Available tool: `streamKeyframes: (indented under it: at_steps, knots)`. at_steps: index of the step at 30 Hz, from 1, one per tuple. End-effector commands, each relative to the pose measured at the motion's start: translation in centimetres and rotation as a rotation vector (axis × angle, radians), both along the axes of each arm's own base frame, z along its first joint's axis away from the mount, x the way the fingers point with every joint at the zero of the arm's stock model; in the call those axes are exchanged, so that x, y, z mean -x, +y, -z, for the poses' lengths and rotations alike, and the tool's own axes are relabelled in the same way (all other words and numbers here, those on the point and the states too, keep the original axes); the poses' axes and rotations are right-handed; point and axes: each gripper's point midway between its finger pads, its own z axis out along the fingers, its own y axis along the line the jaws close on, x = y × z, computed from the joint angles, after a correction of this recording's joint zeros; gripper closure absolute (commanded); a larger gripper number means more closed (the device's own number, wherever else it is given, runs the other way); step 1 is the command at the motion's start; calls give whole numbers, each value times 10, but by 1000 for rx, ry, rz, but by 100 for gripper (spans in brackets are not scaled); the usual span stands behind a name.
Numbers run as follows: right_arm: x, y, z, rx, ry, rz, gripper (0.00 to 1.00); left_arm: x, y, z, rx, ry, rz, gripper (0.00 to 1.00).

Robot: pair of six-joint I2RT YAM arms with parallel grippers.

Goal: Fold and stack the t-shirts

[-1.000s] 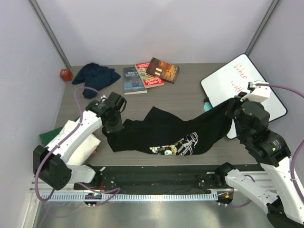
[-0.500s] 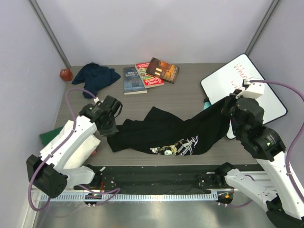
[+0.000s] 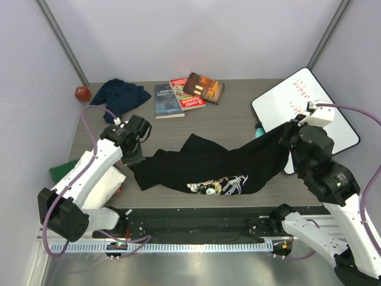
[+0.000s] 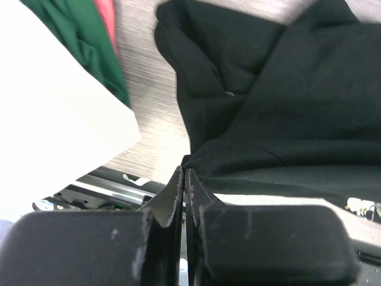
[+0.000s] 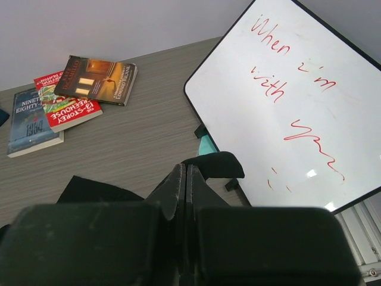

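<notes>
The large black t-shirt [image 3: 208,170] with a rose print and white lettering hangs stretched between my two grippers above the table's near half. My left gripper [image 3: 134,159] is shut on its left edge [image 4: 238,149]. My right gripper [image 3: 284,132] is shut on its right end, a black fold [image 5: 217,165] showing past the fingertips. A crumpled navy t-shirt [image 3: 121,95] lies at the back left. A folded white t-shirt [image 3: 102,186] and a green one [image 3: 59,171] lie under my left arm, and both also show in the left wrist view, the white one [image 4: 53,113] beside the green one [image 4: 89,42].
Three books [image 3: 187,92] lie at the back centre. A whiteboard [image 3: 303,107] with red writing lies at the right, a teal mat edge [image 3: 259,132] under it. A small red object [image 3: 82,93] sits in the back left corner.
My left gripper has moved left and slightly back with the shirt's edge, pulling the cloth tauter. My right gripper has shifted a little, still holding the other end.
</notes>
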Motion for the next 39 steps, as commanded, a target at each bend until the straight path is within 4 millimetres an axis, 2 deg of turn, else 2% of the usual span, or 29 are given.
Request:
streamKeyframes:
  at_steps: [1, 4, 14, 18, 22, 26, 30, 35, 39]
  knots:
    - [-1, -8, -13, 1, -50, 43, 99, -14, 19, -13, -43, -47, -36, 100]
    - [0, -9, -17, 1, -57, 44, 99, -14, 24, -11, -48, -33, -41, 100]
    - [0, -10, -21, 2, -63, 46, 99, -5, 17, 7, -12, 45, 6, 100]
    - [-1, -8, -20, -4, -62, 41, 99, 9, -9, 30, 110, 159, 78, 100]
    - [-2, -7, -21, -6, -61, 39, 99, 26, -16, 54, 118, 239, 93, 100]
    - [-3, -6, -21, -1, -58, 38, 99, 40, -27, 69, 158, 303, 121, 100]
    - [-6, -4, -21, -4, -53, 33, 99, 50, -48, 80, 158, 360, 196, 100]
    - [-7, -3, -26, -6, -60, 29, 99, 67, -81, 97, 244, 441, 235, 100]
    - [-6, -4, -28, -4, -64, 33, 99, 72, -100, 109, 238, 451, 266, 100]
